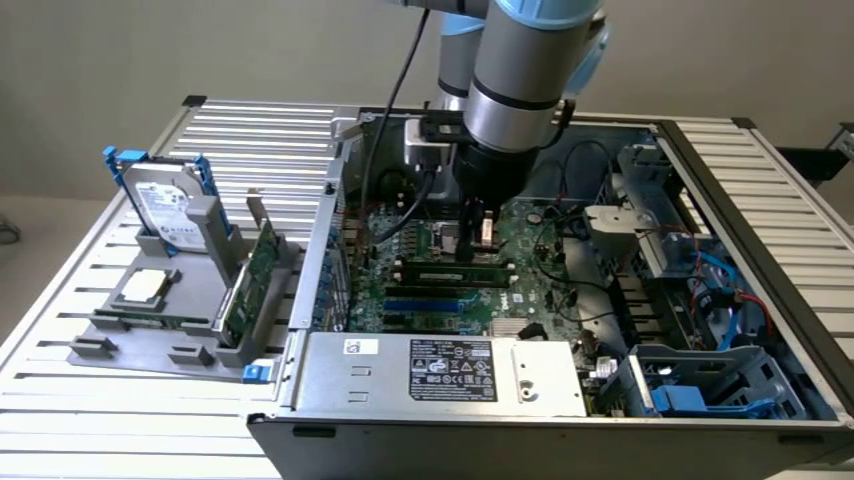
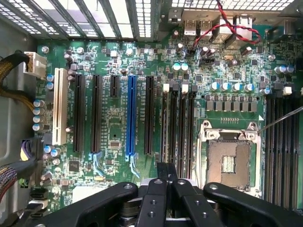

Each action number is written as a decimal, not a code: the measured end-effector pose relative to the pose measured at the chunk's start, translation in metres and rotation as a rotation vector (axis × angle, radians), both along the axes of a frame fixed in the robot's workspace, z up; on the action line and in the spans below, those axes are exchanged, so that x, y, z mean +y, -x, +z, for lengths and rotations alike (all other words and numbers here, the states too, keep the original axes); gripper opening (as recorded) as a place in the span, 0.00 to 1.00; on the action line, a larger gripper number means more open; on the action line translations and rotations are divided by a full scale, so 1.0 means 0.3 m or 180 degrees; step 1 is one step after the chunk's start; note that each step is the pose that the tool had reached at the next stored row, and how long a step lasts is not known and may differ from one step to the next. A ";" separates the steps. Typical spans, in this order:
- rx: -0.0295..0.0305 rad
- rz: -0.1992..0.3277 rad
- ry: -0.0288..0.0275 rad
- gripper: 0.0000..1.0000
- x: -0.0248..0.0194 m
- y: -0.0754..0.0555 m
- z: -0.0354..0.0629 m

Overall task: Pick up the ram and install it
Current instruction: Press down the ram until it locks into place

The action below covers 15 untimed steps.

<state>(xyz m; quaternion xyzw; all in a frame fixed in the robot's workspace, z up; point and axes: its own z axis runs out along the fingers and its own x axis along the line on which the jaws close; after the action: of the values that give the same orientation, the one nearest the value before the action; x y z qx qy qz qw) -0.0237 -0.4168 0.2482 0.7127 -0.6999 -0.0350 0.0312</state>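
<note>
hard drive (image 1: 171, 205) stands beside open computer case (image 1: 747, 250).

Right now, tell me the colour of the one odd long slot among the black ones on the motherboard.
Blue slot; it shows best in the wrist view.

A slatted metal table (image 1: 80, 330) carries the open computer case (image 1: 441, 400) and a grey holder tray (image 1: 147, 350).

Setting: robotics lab, computer assembly station
Evidence: opened computer case (image 1: 561, 390) with bare motherboard (image 2: 118, 118); slatted metal tabletop (image 1: 254, 130); grey parts holder (image 1: 147, 345); industrial robot arm (image 1: 527, 70)
</note>
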 end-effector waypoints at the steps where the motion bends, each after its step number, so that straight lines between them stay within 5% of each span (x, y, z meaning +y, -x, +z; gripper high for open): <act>1: 0.0000 0.0000 -0.0001 0.11 0.000 0.005 -0.006; 15: -0.0001 0.0009 -0.0014 0.11 0.024 0.032 -0.056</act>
<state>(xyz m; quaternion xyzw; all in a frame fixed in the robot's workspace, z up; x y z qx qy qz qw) -0.0333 -0.4096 0.2315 0.7138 -0.6988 -0.0364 0.0295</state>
